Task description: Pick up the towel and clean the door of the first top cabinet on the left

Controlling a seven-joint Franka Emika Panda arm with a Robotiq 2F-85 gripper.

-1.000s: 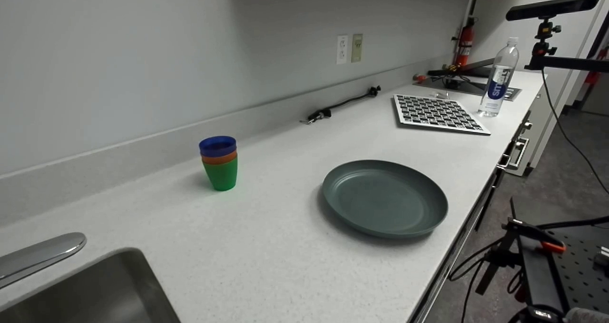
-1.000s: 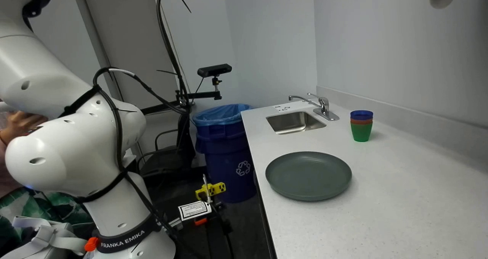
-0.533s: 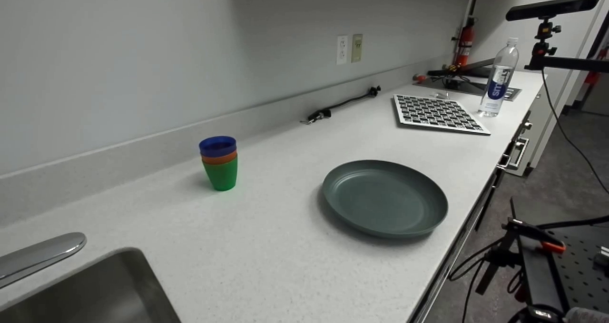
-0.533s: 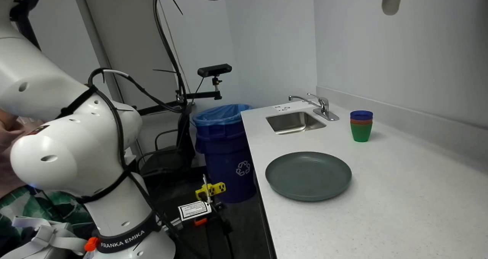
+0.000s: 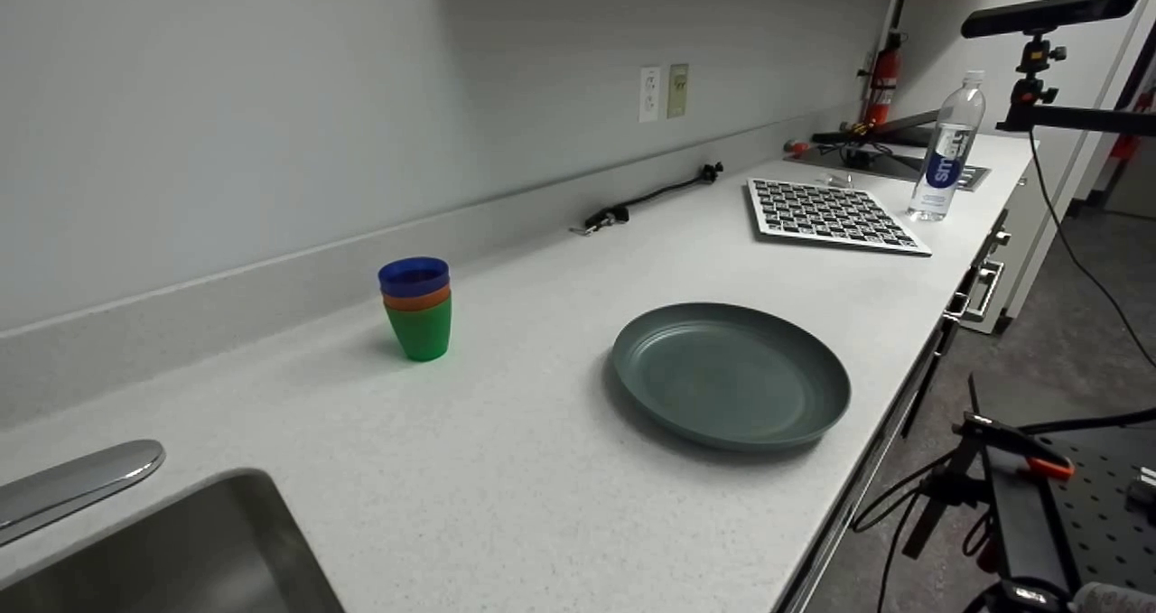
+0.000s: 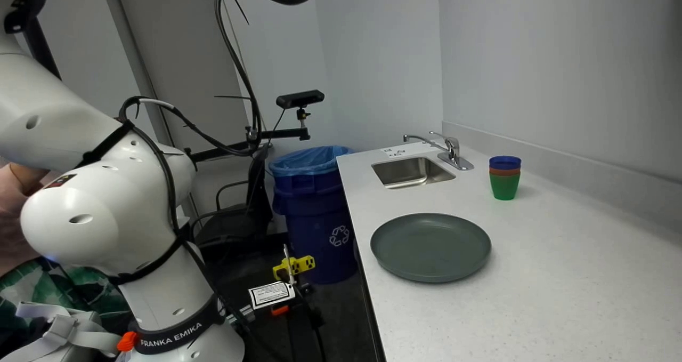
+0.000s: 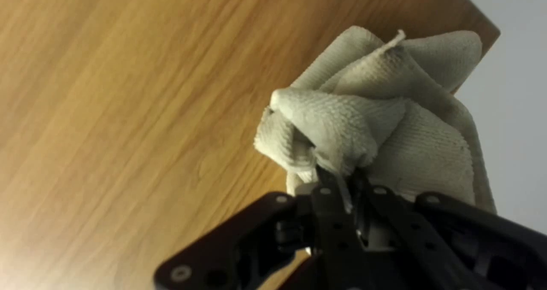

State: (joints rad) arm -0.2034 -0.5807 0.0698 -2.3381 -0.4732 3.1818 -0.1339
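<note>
Reads "FRANKA EMIKA" on a black band (image 6: 178, 334) around the white arm (image 6: 106, 191). Pinches ribbed, crumpled towel (image 7: 384, 115) in gripper (image 7: 342, 179), before wood-grained cabinet panel (image 7: 149, 110), near its corner; cannot tell whether touching.

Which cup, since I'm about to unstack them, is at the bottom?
The green cup: it stands on the counter; the orange cup and blue cup nest inside it, only their upper bands showing.

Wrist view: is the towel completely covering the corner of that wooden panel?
No: the wooden panel shows its corner tip at upper right, beyond the bunched towel pinched in the gripper.
</note>
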